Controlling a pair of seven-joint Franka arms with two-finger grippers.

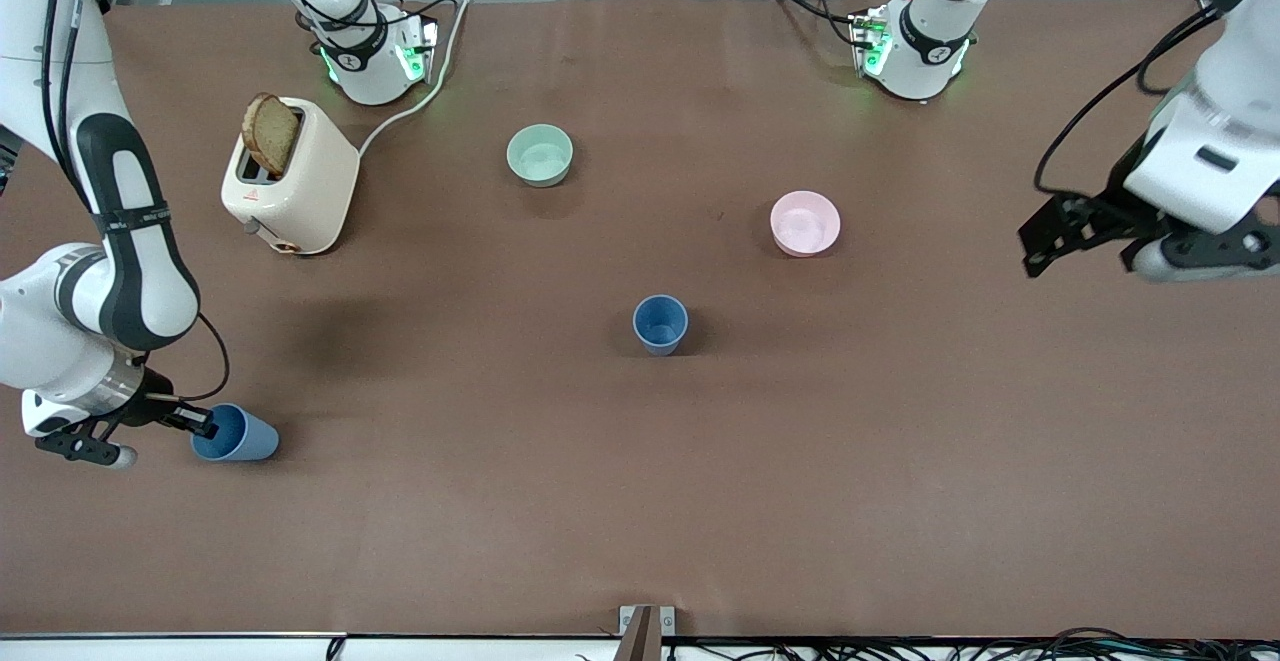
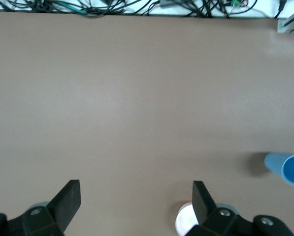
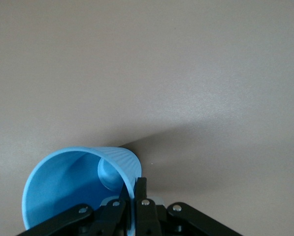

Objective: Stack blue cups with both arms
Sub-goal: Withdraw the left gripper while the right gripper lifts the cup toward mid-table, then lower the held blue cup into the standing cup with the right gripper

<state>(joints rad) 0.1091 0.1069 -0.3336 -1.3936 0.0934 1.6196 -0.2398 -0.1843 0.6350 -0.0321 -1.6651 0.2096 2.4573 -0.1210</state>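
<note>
the right tool [image 1: 195, 428] is pinching one wall of a tilting blue cup [image 1: 238, 433] well away from the second cup [image 1: 660, 324], which is standing mid-bench. such a thin rim pinch is risking slip. the left tool [image 2: 136, 206] is moving, spread, high up and to one side of the pink bowl [image 1: 805, 223].

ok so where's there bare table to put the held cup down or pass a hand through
Bare brown table runs along the front-camera edge, nearer than the standing blue cup. Another bare patch lies between the toaster and that cup. It is tighter among the green bowl, the pink bowl and the cup. The right gripper pinches the other cup.
</note>
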